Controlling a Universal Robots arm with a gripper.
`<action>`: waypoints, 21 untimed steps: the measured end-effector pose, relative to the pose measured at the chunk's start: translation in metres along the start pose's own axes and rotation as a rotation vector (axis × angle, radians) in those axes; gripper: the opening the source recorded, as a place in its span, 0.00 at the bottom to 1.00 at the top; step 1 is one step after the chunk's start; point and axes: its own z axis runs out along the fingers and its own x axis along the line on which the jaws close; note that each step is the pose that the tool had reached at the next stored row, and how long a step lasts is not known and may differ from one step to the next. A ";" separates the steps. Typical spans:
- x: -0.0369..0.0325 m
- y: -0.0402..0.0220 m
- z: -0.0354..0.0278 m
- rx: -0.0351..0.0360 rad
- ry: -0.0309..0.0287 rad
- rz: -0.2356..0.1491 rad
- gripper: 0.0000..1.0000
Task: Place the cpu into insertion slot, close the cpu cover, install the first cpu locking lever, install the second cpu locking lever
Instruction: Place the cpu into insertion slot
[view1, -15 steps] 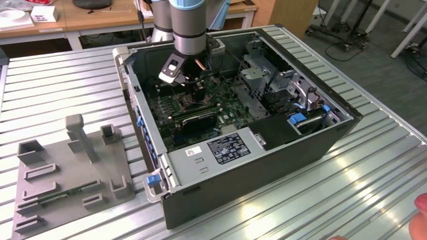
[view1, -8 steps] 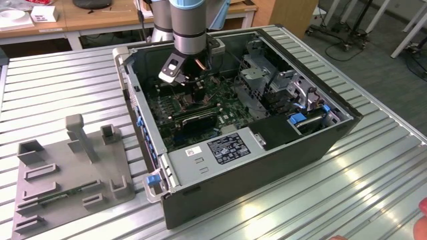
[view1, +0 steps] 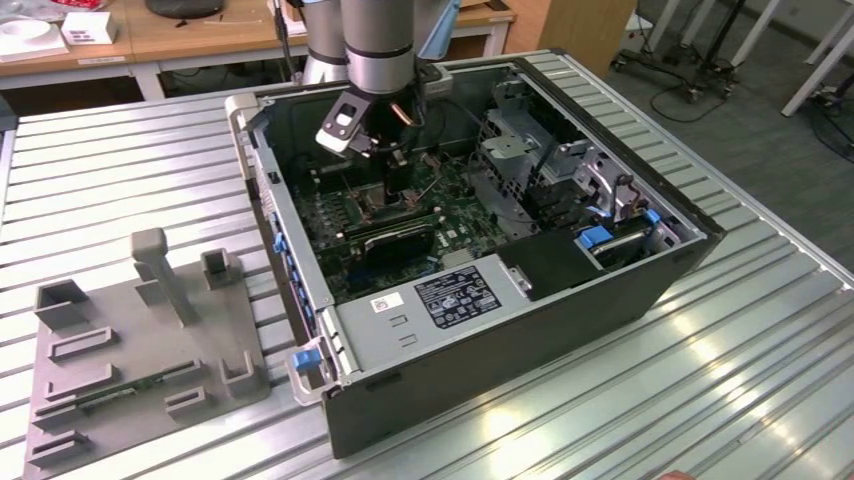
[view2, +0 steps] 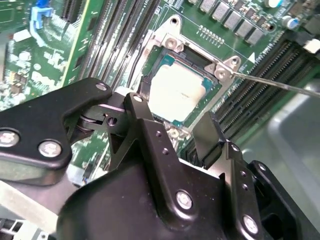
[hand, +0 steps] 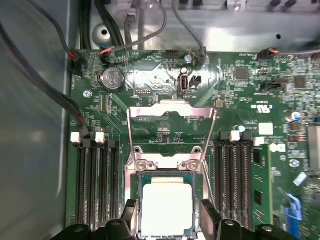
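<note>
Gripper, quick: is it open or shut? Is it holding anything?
Gripper: open, holding nothing; its black fingers stand apart, either side of the small flat silvery-tan square cpu.

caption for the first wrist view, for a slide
The cpu lies in the insertion slot, cpu cover open, gripper open astride it.

A big black computer box lies open on a shiny metal table with long ridges; the robot arm reaches down into it from above; its gripper hangs low over the green board inside; a grey cage stands beside the board; a grey stand with posts and slots sits on the table at the exterior view's left, apart from the box; wooden desks stand behind.
</note>
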 end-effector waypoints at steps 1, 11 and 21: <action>0.0000 0.0002 -0.0025 -0.0001 0.0001 0.000 0.62; -0.0001 0.0003 -0.0040 0.0000 -0.0001 0.000 0.62; -0.0001 0.0003 -0.0040 0.0000 -0.0003 0.000 0.24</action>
